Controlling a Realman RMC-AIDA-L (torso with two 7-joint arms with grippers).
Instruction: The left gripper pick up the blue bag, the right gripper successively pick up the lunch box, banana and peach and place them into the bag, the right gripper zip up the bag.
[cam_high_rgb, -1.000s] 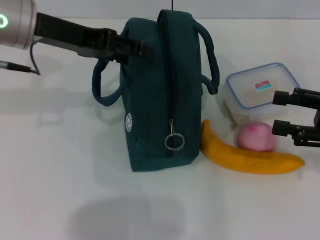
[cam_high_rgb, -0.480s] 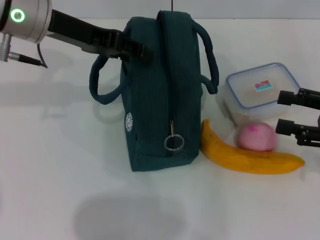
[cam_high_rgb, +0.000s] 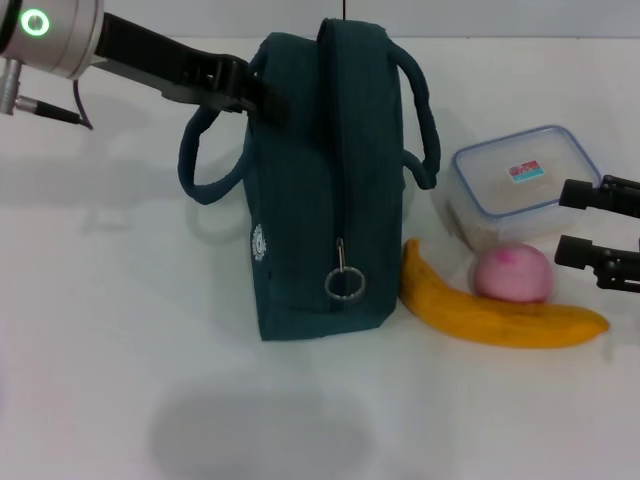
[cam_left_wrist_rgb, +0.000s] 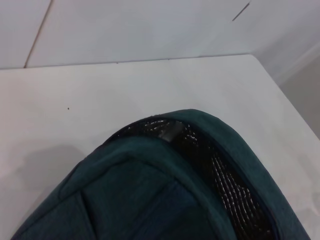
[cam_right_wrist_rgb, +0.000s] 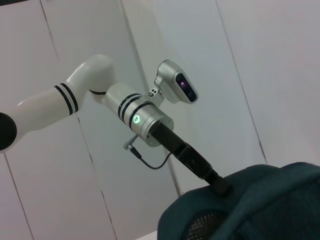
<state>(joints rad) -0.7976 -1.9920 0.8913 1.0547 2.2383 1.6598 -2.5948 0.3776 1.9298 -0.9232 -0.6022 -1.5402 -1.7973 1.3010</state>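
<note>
Two black two-fingered claws frame the scene, and each sits where its job begins. The left gripper (cam_high_rgb: 262, 100) reaches in from the robot's left at the upper edge of the large dark teal-blue fabric lunch bag (cam_high_rgb: 325, 190), just by the near loop handle (cam_high_rgb: 200, 160); its fingertips are lost against the dark fabric, so I cannot tell whether they have closed on anything, though the placement suits taking hold of the top to lift and steady the bag. The bag stands upright on the white table (cam_high_rgb: 100, 330), its zipper seam facing forward with the metal ring pull (cam_high_rgb: 344, 284) hanging low; the left wrist view shows dark mesh-like lining at the mouth, so the top seems partly open. The right gripper (cam_high_rgb: 600, 225) waits at the robot's right with its fingers spread apart and empty, close beside the clear plastic lunch box with a blue-rimmed lid (cam_high_rgb: 520, 185), likely its first pick. The round pink peach (cam_high_rgb: 512, 275) rests against the long curved yellow banana (cam_high_rgb: 500, 312), both just right of the bag.
</note>
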